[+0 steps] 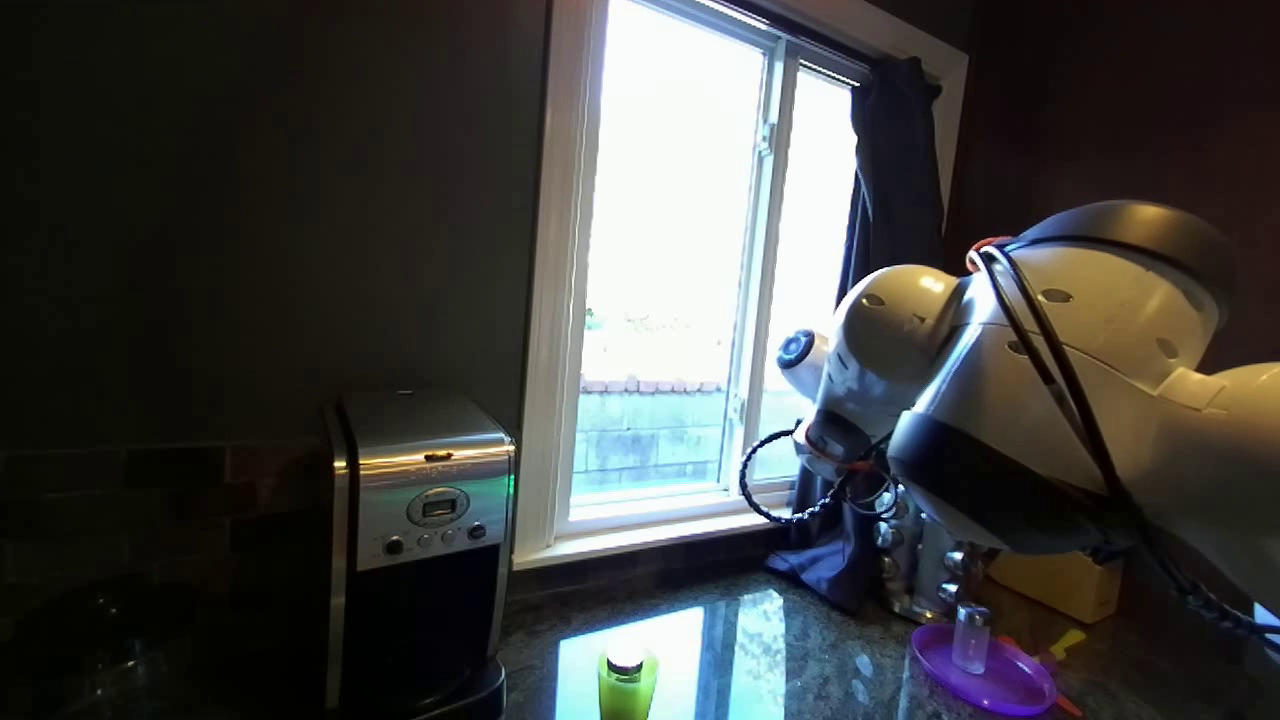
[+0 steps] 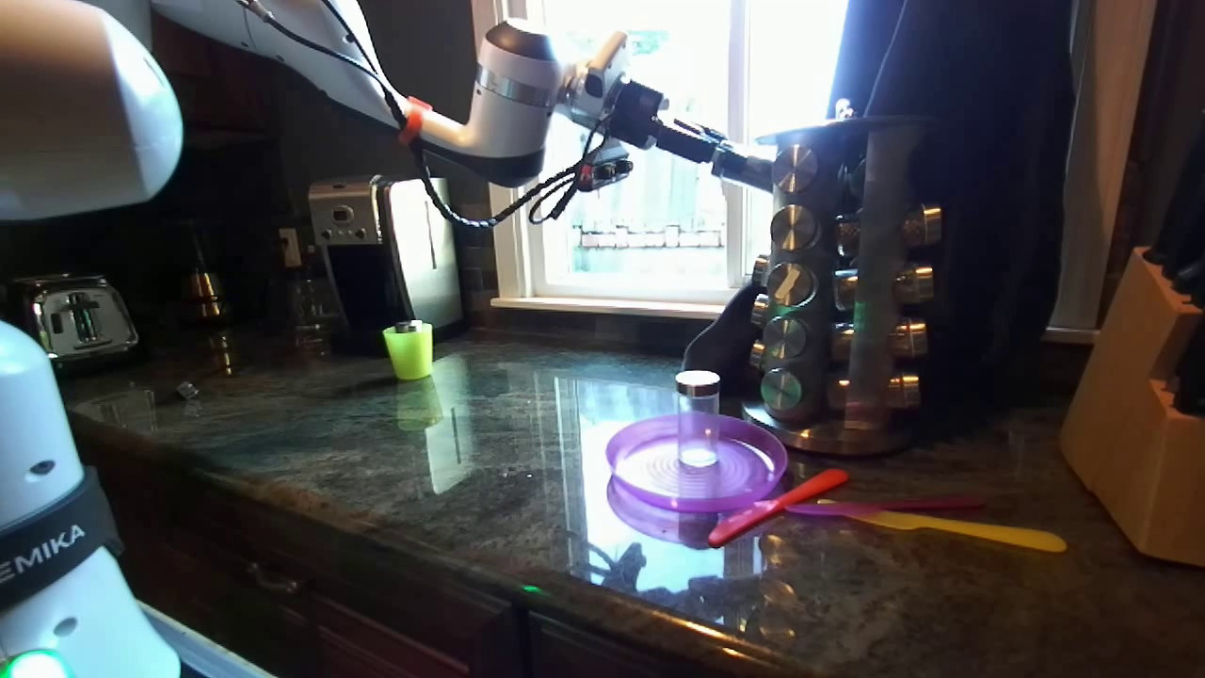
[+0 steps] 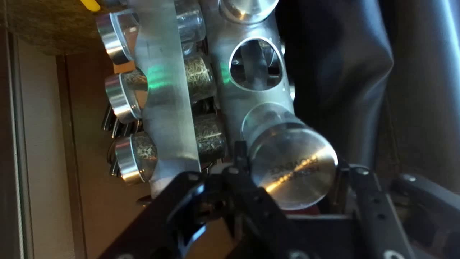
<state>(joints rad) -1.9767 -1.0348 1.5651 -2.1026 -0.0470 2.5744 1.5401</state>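
The spice jar lay on its side at a round opening high in the spice rack, its metal lid facing outward; how much of its glass was inside could not be told. The gripper was closed around it, one finger on each side of the lid, presumably because that end stood proud of the rack. The robot arm was extended at rack-top height, a pose that roughly lined the fingers up with the jar. Beside the jar, a vacant hole was visible; in an adjoining column, further jars lay sideways, cradled by their openings.

Near the rack's base, a purple plate bore a clear jar, upright, its flat bottom probably giving steady footing. A red knife lay beside the plate; a purple knife and a yellow knife overlapped. Well apart, by the coffee maker, a yellow-green cup contained a metallic-topped item, unidentifiable.
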